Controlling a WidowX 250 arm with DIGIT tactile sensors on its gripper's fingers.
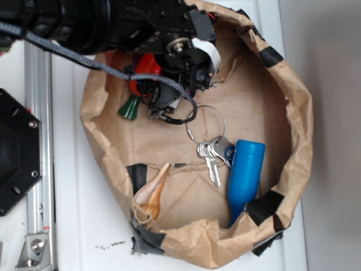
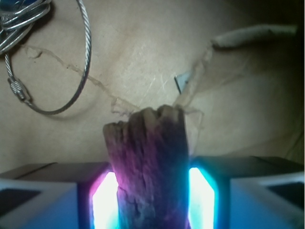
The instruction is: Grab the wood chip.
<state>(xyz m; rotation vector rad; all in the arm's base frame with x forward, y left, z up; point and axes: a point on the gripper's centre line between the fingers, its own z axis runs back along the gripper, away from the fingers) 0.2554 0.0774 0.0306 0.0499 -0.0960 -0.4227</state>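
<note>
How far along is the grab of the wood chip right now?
Done, it appears: in the wrist view the wood chip sits between the gripper's two lit pads, touching both. In hand: the grip itself. Left: lifting it clear of the paper bag. Whether the chip is already off the bag floor is unclear; the exterior view hides it behind the arm.

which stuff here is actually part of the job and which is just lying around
Part of the job:
- wood chip, clamped between the glowing pads
- end effector, shut on it

Just lying around:
- keys on a wire ring
- blue bottle
- seashell
- toy carrot, partly hidden by the arm
- paper bag holding it all
</note>
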